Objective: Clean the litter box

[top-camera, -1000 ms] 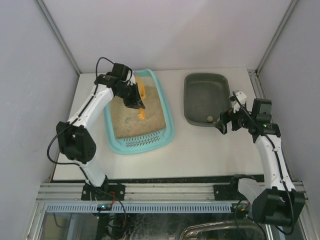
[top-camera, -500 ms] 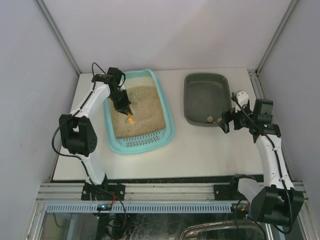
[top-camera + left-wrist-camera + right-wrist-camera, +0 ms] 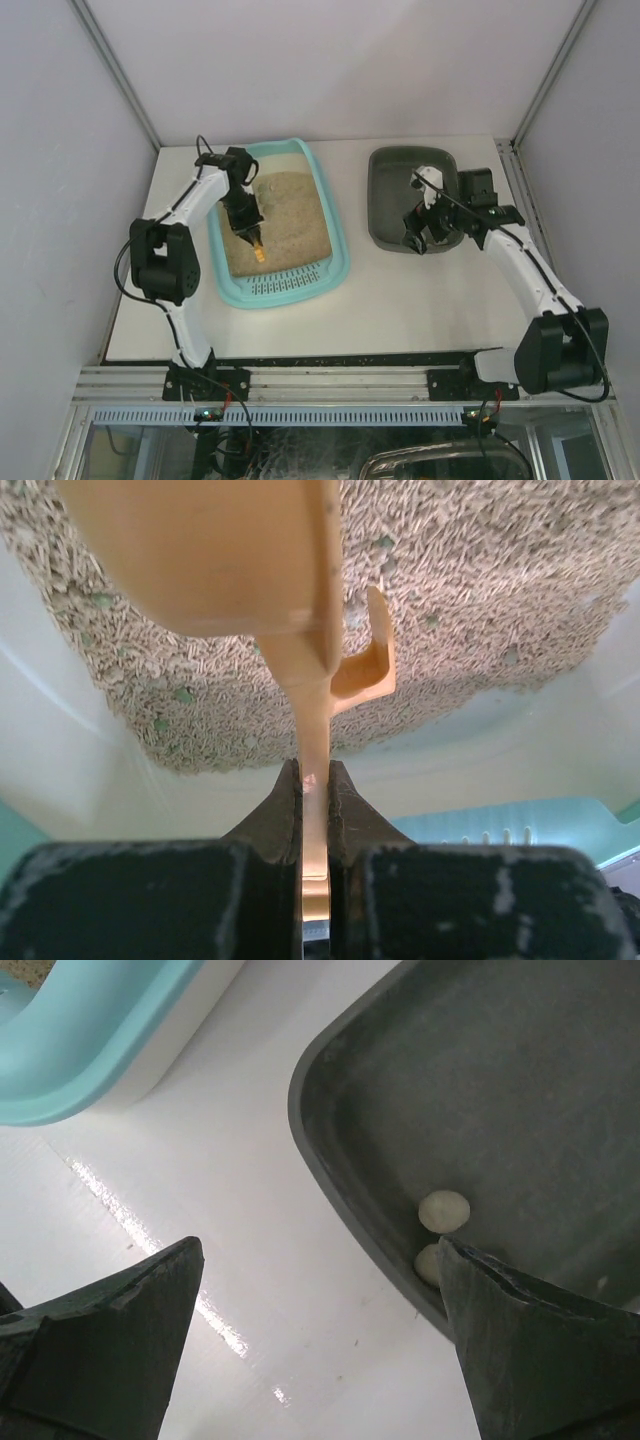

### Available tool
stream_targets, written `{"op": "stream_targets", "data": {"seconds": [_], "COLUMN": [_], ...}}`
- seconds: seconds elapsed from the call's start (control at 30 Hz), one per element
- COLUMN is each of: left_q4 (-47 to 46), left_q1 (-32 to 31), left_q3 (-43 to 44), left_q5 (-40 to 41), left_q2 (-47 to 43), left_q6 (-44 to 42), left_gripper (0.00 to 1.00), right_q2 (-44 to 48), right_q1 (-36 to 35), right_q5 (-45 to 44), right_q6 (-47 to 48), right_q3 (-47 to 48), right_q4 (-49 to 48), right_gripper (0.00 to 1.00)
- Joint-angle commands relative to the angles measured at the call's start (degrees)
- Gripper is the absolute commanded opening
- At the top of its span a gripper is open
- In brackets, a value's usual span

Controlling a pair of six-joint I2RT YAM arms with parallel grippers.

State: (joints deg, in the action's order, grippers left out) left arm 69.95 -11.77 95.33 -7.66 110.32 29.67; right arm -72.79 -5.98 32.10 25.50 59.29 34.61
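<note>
My left gripper (image 3: 249, 226), frame upper left, tilts down into litter box (image 3: 339, 240), clenching scoop (image 3: 220, 550); right gripper (image 3: 320, 1252) gapes over grey tray (image 3: 500, 1080).

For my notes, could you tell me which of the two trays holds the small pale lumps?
The dark grey tray, right of the sand-filled teal litter box.

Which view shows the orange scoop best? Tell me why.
Left wrist: the scoop fills the frame, handle clamped in the left gripper above the litter. The top external shows only a small orange tip; the right wrist shows none of it.
</note>
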Motion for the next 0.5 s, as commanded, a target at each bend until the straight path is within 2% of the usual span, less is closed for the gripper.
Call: {"op": "stream_targets", "data": {"seconds": [0.0,0.23,0.47], "left_q4": [2.6,1.9,5.3], "left_q1": [-1.2,-6.2,-8.1], "left_q3": [-3.2,-11.7,-14.5], "left_q5": [-2.5,-10.1,-4.4], "left_q2": [-5.7,-12.2,-14.7], "left_q6": [3.9,10.7,11.5], "left_gripper": [0.00,0.00,0.00], "right_q2": [-5.4,-9.5,-7.6], "right_q1": [-0.6,-0.5,0.5], "right_q5": [3.2,6.2,6.3], "right_q6": [3.6,3.3,3.2], "right_q3": [6.8,6.2,4.1], "right_q4": [2.6,1.6,0.5], "right_gripper": [1.00,1.00,1.00]}}
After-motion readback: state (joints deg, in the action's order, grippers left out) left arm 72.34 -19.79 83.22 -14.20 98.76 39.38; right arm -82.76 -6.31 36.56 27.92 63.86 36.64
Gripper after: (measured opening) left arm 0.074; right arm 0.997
